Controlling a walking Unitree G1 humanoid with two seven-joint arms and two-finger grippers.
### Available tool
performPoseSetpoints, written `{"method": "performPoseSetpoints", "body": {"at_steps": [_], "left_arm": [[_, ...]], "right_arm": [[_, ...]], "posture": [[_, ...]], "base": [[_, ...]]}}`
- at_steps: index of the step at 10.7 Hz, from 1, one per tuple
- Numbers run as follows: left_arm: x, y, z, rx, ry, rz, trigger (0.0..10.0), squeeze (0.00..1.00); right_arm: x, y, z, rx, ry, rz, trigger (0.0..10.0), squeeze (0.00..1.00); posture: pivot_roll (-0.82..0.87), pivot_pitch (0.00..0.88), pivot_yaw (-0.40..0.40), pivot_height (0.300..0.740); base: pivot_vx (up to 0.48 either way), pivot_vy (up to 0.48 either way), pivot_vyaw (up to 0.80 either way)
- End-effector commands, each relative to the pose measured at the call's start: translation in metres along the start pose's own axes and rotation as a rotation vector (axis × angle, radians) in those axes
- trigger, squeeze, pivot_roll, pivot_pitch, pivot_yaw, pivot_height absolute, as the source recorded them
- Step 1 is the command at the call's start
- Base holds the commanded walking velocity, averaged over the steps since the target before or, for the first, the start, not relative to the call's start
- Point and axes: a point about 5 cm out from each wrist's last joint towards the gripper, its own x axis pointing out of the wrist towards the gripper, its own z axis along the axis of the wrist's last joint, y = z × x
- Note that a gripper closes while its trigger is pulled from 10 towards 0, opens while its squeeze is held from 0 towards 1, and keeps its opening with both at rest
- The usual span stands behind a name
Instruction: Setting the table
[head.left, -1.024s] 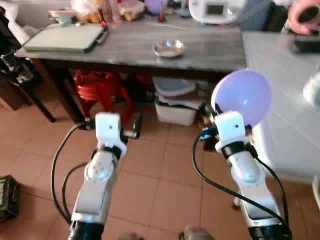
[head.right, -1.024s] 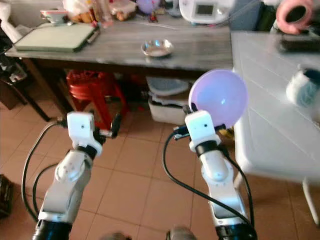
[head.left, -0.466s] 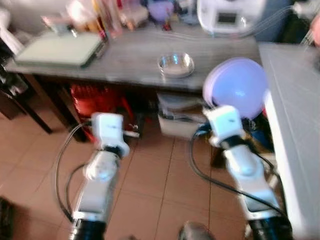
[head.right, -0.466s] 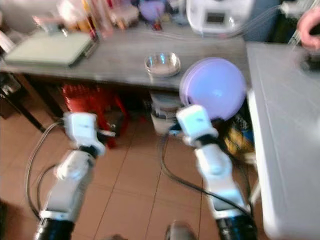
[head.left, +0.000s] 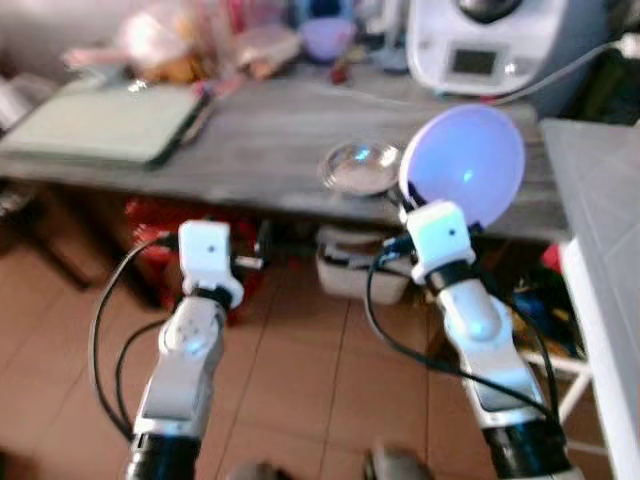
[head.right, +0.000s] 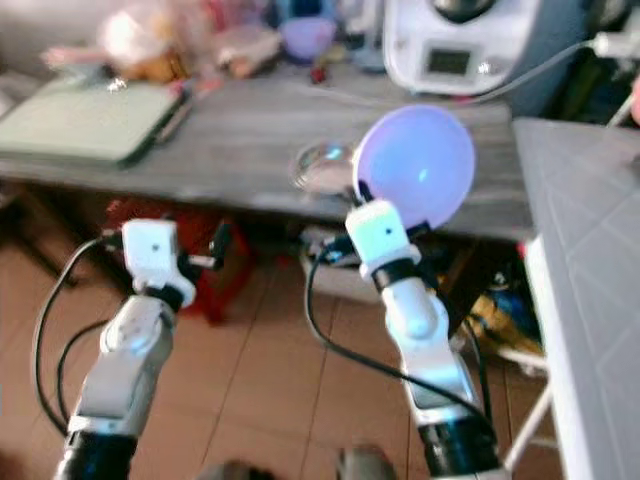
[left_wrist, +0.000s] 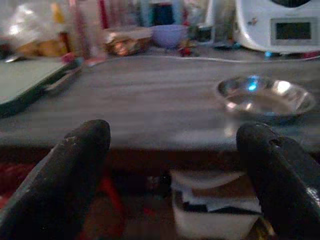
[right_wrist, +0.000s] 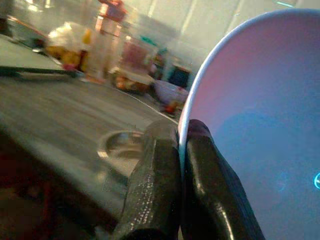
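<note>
Though blurred, appliance display (head.left: 473, 62) unreadable.

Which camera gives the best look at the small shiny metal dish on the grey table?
The left wrist view: the small shiny metal dish sits sharp and unobstructed on the grey wooden table. In both eye views it is blurred, partly behind the purple bowl held by the right gripper. The right wrist view shows it dimly.

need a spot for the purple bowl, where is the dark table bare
The widest bare stretch of the dark table lies between the green tray and the metal dish, running to the front edge. Right of the dish, the purple bowl in the right gripper hides the tabletop. The back edge is crowded with jars, bags and a white appliance.
</note>
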Motion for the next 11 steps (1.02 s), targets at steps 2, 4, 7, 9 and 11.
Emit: {"method": "performPoseSetpoints", "body": {"at_steps": [2,4,7,9,11], "left_arm": [[0.0,-0.005,0.0,0.005,0.0,-0.016,10.0,0.0],[0.0,-0.004,-0.001,-0.002,0.002,-0.013,10.0,0.0],[-0.001,-0.001,-0.001,-0.018,0.009,0.005,10.0,0.0],[-0.001,0.0,0.002,-0.007,-0.012,0.018,10.0,0.0],[-0.002,0.008,0.006,0.005,-0.026,0.05,10.0,0.0]], "right_arm": [[0.003,-0.005,0.001,-0.011,-0.01,-0.016,10.0,0.0],[0.005,-0.005,0.002,-0.018,-0.017,-0.013,10.0,0.0],[0.007,-0.005,0.002,-0.024,-0.022,-0.009,10.0,0.0],[0.01,-0.004,0.002,-0.022,-0.018,-0.006,10.0,0.0],[0.018,-0.004,0.003,0.022,-0.018,0.054,10.0,0.0]], "posture": [[-0.06,0.039,0.059,0.74],[-0.05,0.041,0.06,0.74],[-0.05,0.049,0.062,0.74],[-0.04,0.055,0.061,0.74],[-0.03,0.075,0.065,0.74]], "base": [[0.463,0.0,0.0],[0.463,0.0,0.0],[0.361,0.315,0.0],[0.163,0.176,0.0],[0.0,0.0,0.0]]}}
